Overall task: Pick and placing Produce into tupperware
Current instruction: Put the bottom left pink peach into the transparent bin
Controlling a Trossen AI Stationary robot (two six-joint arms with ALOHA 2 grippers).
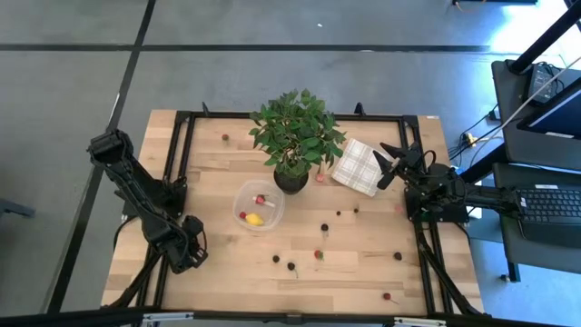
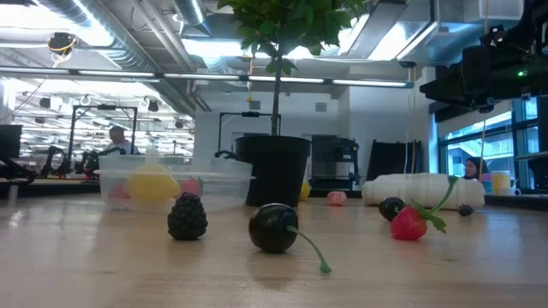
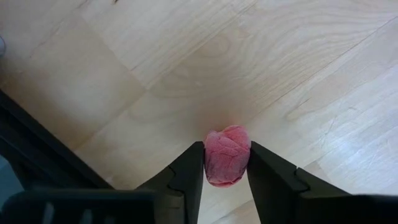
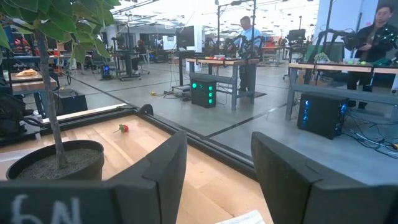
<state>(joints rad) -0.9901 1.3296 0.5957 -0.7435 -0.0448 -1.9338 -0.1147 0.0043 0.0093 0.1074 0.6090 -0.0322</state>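
Your left tool (image 3: 226,165) clenches a pink berry (image 3: 227,155) just above the table (image 3: 186,68), near its front left corner. The tupperware (image 1: 259,206) sits mid-table holding a yellow piece (image 1: 254,219). Your right tool (image 1: 392,161) hovers released beside the checked cloth (image 1: 357,166).

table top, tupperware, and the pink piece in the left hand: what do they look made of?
Table top: pale wood planks, matte, visible grain and seams.
Tupperware: clear plastic, probably; the fruit inside shows through its wall.
Pink piece: segmented, dull pink skin, likely moulded plastic or rubber, hard to say. It sits pinched between the left hand's fingers.
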